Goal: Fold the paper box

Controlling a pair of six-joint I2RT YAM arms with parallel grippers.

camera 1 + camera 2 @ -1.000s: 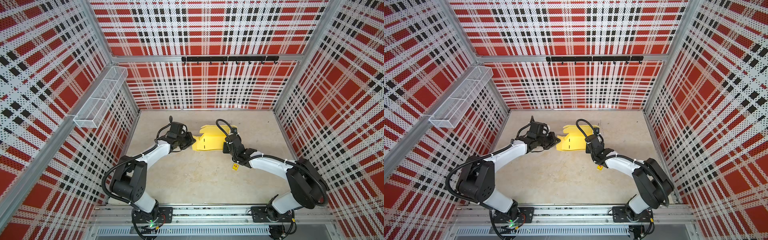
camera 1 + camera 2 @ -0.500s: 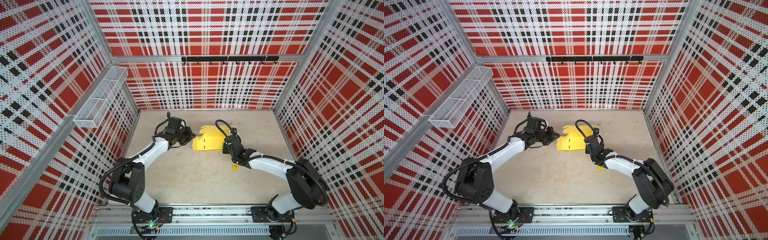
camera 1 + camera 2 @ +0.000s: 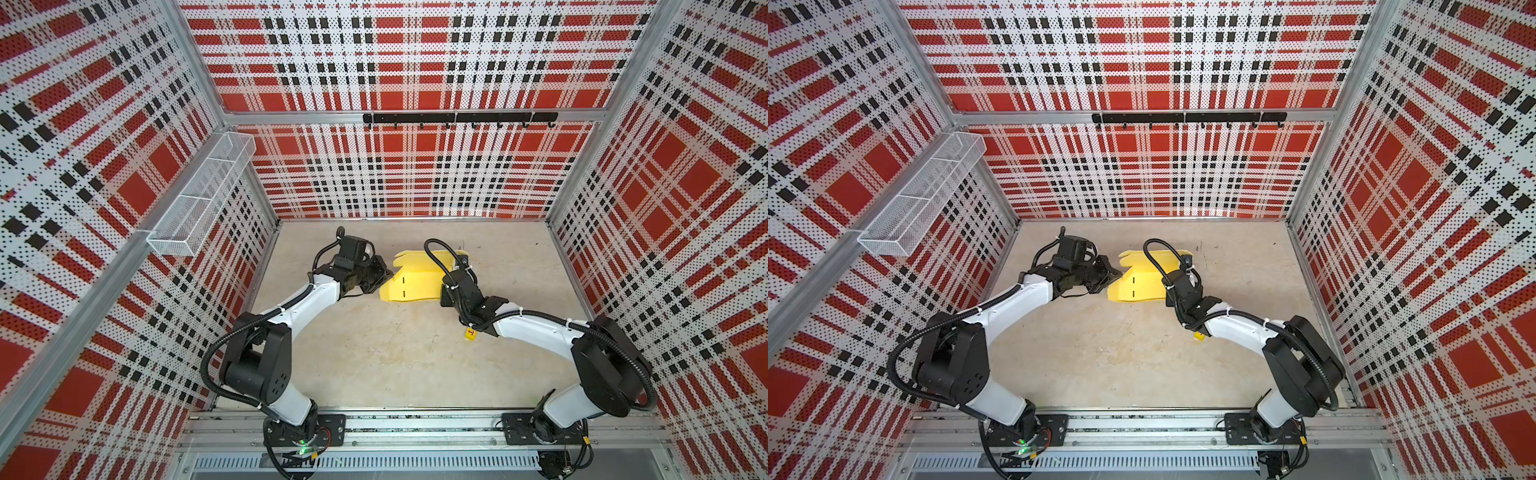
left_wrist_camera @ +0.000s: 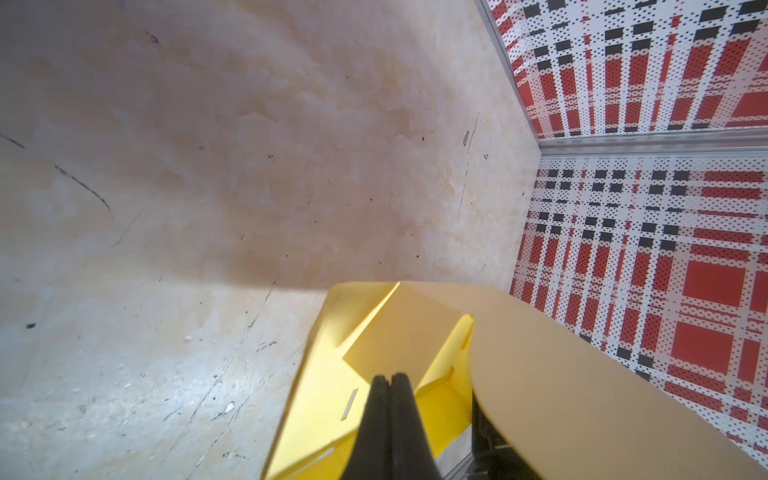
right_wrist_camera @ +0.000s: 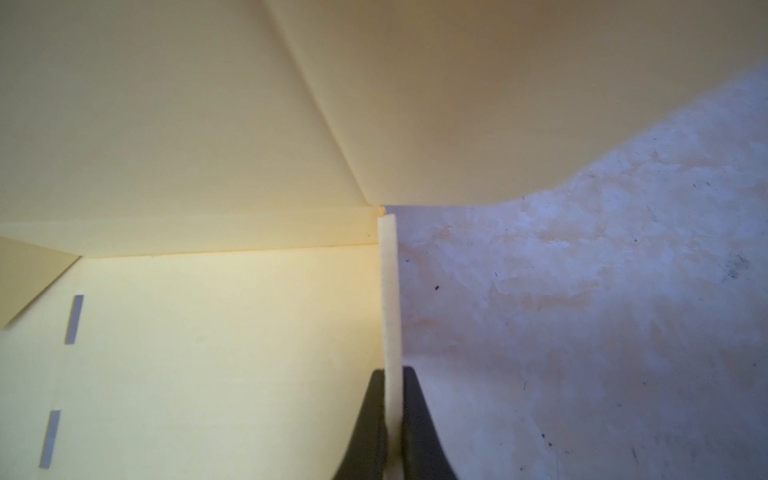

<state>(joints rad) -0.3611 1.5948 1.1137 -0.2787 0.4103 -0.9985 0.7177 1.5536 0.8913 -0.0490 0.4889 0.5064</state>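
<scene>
The partly folded pale yellow paper box [image 3: 413, 280] lies toward the back of the desk [image 3: 386, 357], between the two arms, with some flaps raised. The left jaws are pressed together and hold nothing, their tips at the box's left end. The right jaws are clamped on a thin upright flap [image 5: 390, 291] on its right side. A small yellow cube [image 3: 470, 334] with a red letter sits beside the right arm.

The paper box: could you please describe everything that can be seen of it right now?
The paper box is pale yellow thin cardboard, a die-cut sheet partly folded. It rests on the table near the back middle, showing two short slots, creases and raised flaps. The right gripper is shut on a thin upright flap at its right edge. The left gripper, shut, points into its left end; contact there cannot be told.
</scene>
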